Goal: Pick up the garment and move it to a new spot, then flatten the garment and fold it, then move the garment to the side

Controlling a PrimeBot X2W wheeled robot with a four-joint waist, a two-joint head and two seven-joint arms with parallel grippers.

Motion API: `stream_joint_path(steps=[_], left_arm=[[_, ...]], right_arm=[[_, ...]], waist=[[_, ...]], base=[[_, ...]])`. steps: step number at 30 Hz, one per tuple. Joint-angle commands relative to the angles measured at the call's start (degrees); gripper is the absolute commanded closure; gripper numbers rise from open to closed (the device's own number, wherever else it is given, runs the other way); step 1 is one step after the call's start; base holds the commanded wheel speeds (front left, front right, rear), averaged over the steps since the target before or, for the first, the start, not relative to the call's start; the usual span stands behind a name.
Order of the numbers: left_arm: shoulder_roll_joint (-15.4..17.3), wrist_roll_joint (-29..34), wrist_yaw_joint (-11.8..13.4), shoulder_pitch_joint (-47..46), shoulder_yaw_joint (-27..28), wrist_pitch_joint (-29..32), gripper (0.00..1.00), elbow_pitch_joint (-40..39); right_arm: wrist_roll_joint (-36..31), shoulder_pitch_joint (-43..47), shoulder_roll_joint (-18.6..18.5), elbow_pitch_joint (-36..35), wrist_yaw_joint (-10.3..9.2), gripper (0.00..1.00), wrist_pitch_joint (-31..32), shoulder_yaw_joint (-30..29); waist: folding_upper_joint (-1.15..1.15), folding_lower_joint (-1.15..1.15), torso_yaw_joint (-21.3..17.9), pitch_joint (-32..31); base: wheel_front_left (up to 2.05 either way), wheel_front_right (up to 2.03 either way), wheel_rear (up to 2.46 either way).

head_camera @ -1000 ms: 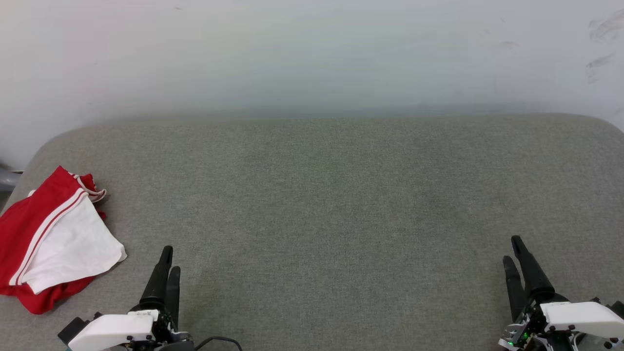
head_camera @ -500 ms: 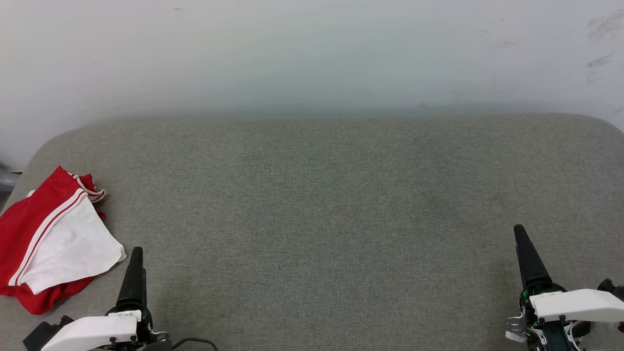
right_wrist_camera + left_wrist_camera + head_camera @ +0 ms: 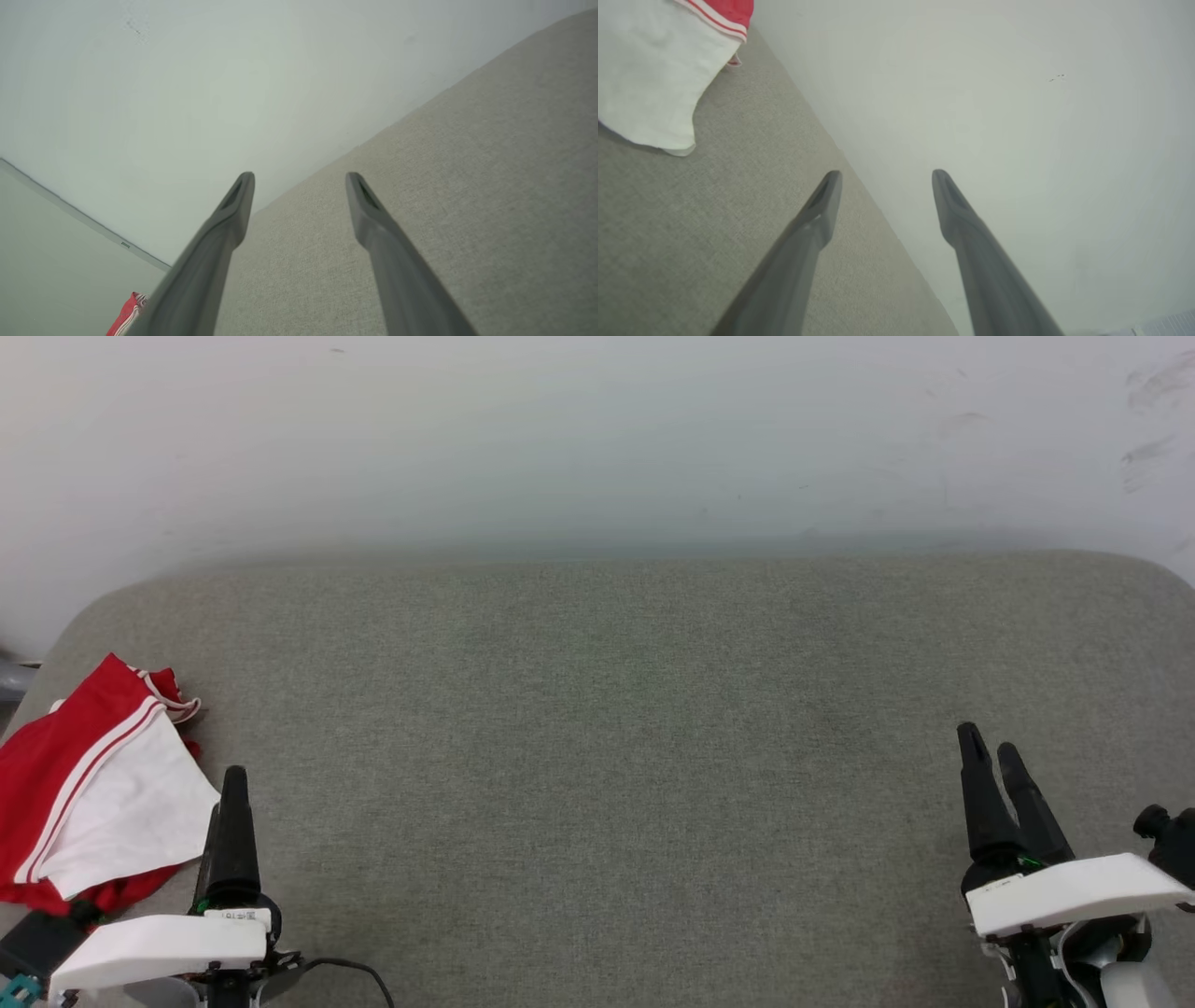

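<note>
The garment [image 3: 89, 793], a red jersey with a white sleeve and red-and-white trim, lies crumpled at the far left of the grey cushion [image 3: 616, 728]. Its white sleeve [image 3: 644, 79] fills the upper left of the left wrist view, and a red corner [image 3: 125, 315] peeks in at the bottom left of the right wrist view. My left gripper [image 3: 231, 779] hovers just right of the sleeve's edge, open and empty. My right gripper [image 3: 990, 751] is at the lower right, far from the garment, open with nothing between its fingers.
A pale wall [image 3: 597, 439] rises behind the cushion's rear edge. The cushion's rounded left corner [image 3: 84, 616] lies just behind the garment. A dark cable [image 3: 355, 971] trails from my left wrist.
My left gripper has moved left toward the garment's sleeve. My right gripper has risen further up the view. The garment lies as before.
</note>
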Motion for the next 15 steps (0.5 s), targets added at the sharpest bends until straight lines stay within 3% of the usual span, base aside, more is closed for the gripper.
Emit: stream_joint_path(steps=[1, 15], left_arm=[[0.2, 3.6, -0.1, 0.3, -0.3, -0.7, 0.0, -2.5], [0.2, 24.9, 2.5, 2.8, -7.8, -3.2, 0.0, -10.3]], right_arm=[[-4.0, -1.3, -0.1, -1.7, 0.0, 0.0, -0.7, 0.4], [-21.3, -1.8, -0.4, -3.6, 0.0, 0.0, -3.2, 3.2]], waist=[[0.0, 0.0, 0.0, 0.0], [0.0, 0.0, -0.3, 0.1]], base=[[0.0, 0.0, 0.0], [0.0, 0.0, 0.0]])
